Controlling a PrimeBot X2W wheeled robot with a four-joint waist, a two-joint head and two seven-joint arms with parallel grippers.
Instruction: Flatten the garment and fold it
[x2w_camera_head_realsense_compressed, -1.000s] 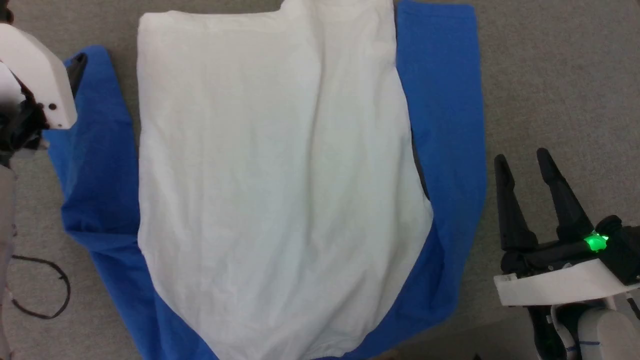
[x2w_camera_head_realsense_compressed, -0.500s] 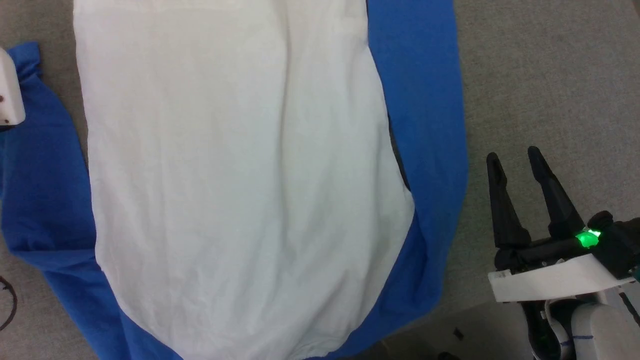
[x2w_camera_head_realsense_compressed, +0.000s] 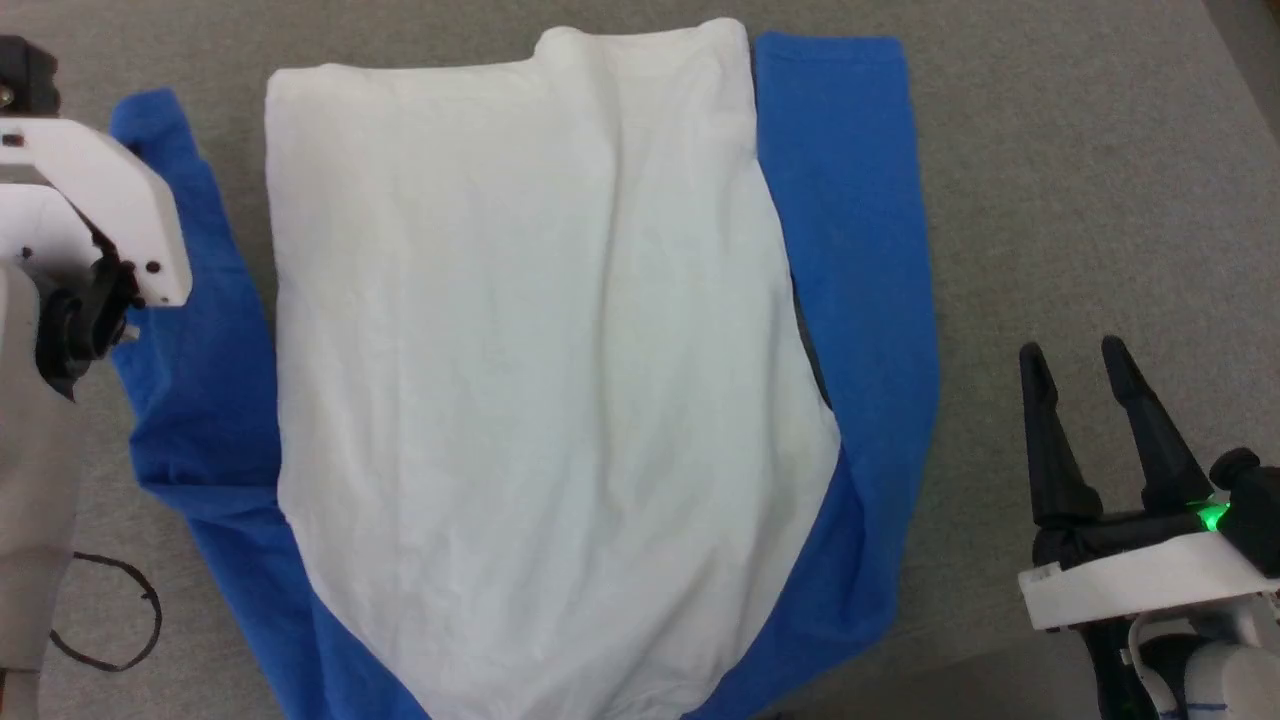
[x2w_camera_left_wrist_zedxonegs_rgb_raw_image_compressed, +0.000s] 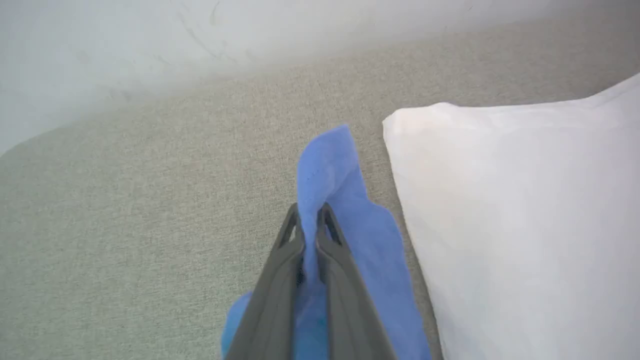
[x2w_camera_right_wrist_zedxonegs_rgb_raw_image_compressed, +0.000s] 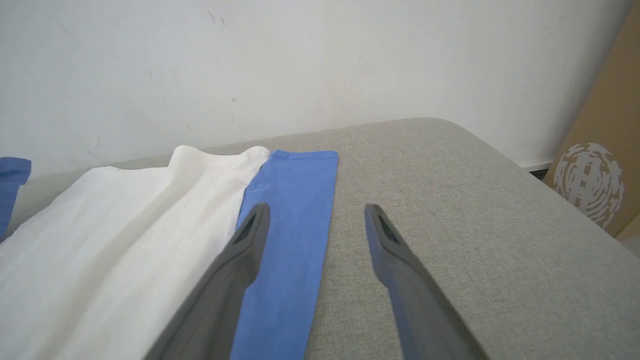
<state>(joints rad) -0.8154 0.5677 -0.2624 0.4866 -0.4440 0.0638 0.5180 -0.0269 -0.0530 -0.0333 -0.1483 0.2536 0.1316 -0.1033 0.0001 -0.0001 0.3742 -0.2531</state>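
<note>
Garment (x2w_camera_head_realsense_compressed: 540, 380) lies spread on the grey cushion (x2w_camera_head_realsense_compressed: 1050, 150) before me, my right gripper (x2w_camera_head_realsense_compressed: 1071, 348) wide open and empty just beside its right blue sleeve (x2w_camera_head_realsense_compressed: 850, 250), my left gripper (x2w_camera_left_wrist_zedxonegs_rgb_raw_image_compressed: 310, 207) farther off, pinching the left blue sleeve (x2w_camera_left_wrist_zedxonegs_rgb_raw_image_compressed: 330, 160).

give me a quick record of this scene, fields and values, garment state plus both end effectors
surface: grey fabric surface
garment: spread out, white body up, light wrinkles, not yet folded
left-side sleeve: blue, rumpled, pinched near its end
right-side sleeve: blue, lying straight along the white body
left end effector: shut on the garment's left-side sleeve
right end effector: open, empty, over bare surface beside the right-side sleeve
other: dark cable at the head view's lower left; cardboard box past the surface's edge
</note>
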